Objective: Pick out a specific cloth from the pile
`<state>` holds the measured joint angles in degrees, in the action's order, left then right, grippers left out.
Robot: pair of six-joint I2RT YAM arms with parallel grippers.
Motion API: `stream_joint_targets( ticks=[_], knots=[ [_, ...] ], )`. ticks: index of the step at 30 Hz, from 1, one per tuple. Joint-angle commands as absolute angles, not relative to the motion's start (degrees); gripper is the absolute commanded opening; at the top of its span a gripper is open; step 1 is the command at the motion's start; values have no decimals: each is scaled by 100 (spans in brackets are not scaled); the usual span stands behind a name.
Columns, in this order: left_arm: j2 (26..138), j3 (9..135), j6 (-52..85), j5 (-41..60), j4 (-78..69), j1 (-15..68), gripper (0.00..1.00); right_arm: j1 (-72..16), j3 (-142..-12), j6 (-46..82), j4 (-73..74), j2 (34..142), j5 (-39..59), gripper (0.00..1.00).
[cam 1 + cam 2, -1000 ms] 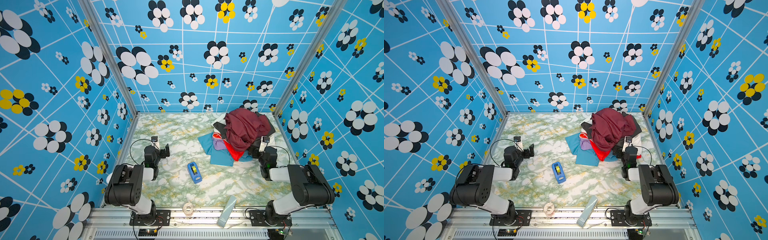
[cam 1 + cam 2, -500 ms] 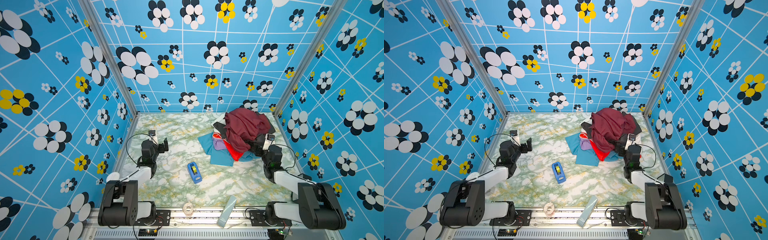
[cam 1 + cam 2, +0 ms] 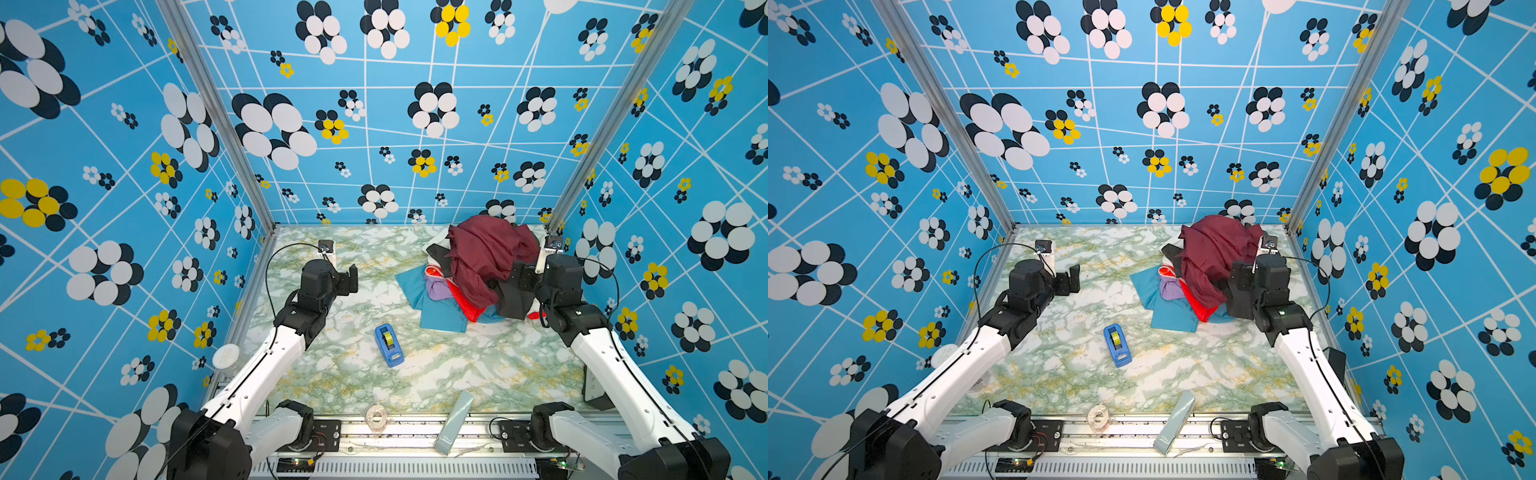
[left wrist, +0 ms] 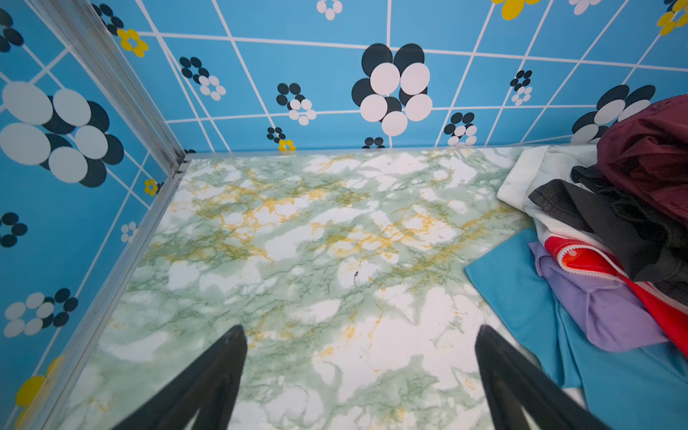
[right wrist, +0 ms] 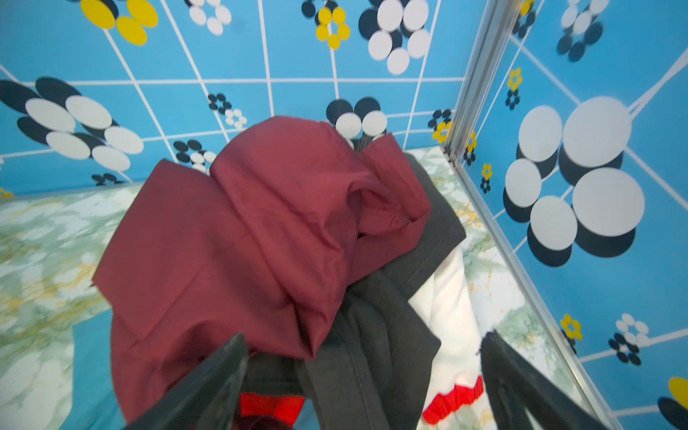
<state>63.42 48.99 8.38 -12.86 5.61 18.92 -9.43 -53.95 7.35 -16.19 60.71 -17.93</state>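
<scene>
Lying mostly buried, the white garment with red lining and red ruffled cuff (image 5: 452,400) shows at the edges of the heap of mixed garments (image 3: 478,274), far right on your green-marbled tabletop (image 3: 332,374). Dark maroon shirt (image 3: 486,253) on top. Your right gripper (image 5: 363,337) hangs open at the heap's right side, gripping nothing. Your left gripper (image 4: 361,331), spread and empty, sits over bare marble at left. Blue tape dispenser (image 3: 388,345) near centre.
</scene>
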Motion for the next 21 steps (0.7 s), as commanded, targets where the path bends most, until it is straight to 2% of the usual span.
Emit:
stream_joint_targets(
  ticks=[1, 9, 14, 21],
  knots=[
    [6389, 5258, 1292, -1504, 1749, 2086, 96, -1138, -5930, 1053, -3009, 6344, -1850, 99],
    [6476, 5366, 1563, -1387, 1847, 2569, 96, -2448, -7289, 1195, -3572, 7533, -1923, 97],
    [6674, 5382, 1626, -1310, 1758, 2679, 95, -3244, -8664, 1069, -4195, 8978, -1840, 90],
    [6860, 5372, 1630, -1300, 1827, 2716, 95, -3742, -10712, 987, -4986, 11029, -1543, 77]
  ],
)
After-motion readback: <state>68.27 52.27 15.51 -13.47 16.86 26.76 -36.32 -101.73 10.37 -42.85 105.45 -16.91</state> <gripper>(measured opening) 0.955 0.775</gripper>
